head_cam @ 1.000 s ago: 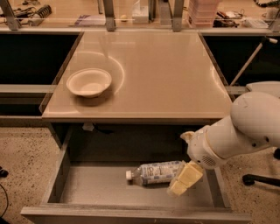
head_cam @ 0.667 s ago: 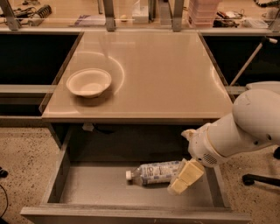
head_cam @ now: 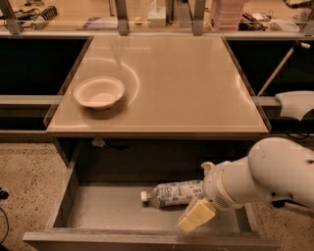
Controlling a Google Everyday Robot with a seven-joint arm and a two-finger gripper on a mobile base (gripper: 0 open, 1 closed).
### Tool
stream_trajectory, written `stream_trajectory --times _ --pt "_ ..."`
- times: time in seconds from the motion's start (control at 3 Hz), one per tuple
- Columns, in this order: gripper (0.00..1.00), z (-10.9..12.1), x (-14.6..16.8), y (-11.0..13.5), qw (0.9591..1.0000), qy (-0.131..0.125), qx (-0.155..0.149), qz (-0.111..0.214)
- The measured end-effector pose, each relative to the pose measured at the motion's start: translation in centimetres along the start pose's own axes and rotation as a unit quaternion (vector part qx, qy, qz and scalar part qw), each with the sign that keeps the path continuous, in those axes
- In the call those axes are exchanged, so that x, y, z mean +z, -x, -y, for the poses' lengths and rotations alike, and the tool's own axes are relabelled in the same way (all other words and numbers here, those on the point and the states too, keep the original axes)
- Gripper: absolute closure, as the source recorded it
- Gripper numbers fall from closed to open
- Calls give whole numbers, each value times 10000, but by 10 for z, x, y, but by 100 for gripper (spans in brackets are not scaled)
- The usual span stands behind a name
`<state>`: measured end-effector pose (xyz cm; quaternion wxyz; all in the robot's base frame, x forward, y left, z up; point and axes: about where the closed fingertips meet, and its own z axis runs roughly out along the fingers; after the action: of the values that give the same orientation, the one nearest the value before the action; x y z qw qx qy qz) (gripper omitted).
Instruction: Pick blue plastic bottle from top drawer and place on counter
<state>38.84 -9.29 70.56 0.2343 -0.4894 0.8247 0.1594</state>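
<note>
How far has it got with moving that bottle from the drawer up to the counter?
Done: the top drawer is open and the gripper is at the base end of the blue plastic bottle. In hand: taking hold; the bottle lies on its side on the drawer floor. Left: lifting it onto the counter, where a white bowl sits.

Speckled floor point(head_cam: 29, 171) is spreading below dark shelves point(head_cam: 29, 100).
Clutter point(head_cam: 228, 12) is lining the back; claw point(head_cam: 198, 194) is hovering in the drawer point(head_cam: 98, 215).
</note>
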Motion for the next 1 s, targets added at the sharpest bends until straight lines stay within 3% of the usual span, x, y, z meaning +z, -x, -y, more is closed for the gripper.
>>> stream_trajectory --times 0.33,0.67,1.0 --pt "0 3 10 -2 9997 -210 18 74" --pt "0 4 9 -1 9997 -219 15 79" --pt "0 12 -1 18 9988 -463 32 131"
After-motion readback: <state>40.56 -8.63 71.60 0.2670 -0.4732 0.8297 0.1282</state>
